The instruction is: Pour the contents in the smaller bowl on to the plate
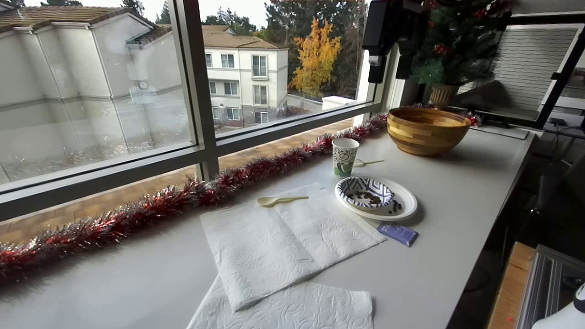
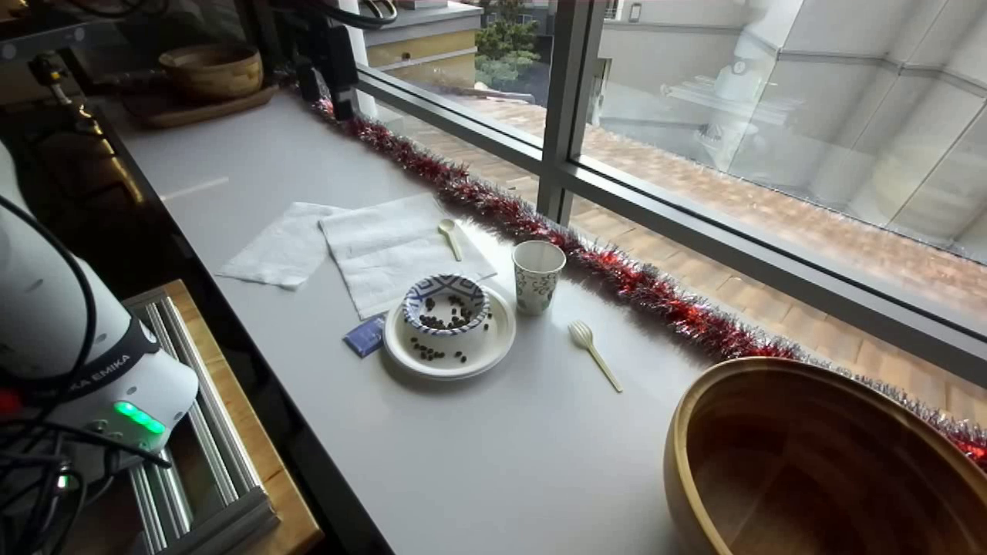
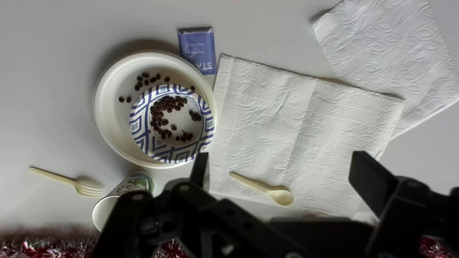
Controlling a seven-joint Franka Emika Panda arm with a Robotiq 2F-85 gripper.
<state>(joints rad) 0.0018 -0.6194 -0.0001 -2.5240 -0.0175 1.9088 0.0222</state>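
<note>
- Wrist view: claw (image 3: 281, 170) spread; smaller bowl (image 3: 183, 122) on plate (image 3: 114, 118), up-left of claw in frame.
- Both exterior views: claw hangs well apart from smaller bowl.
- Contents (image 3: 164, 104): in smaller bowl and on plate.

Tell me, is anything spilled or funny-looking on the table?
Yes. Some dark bean-like pieces lie loose on the plate, outside the small bowl, while more are inside it. That looks odd, like a spill or a half-done pour; I can't tell which. The bowl also sits off-centre on the plate.
</note>
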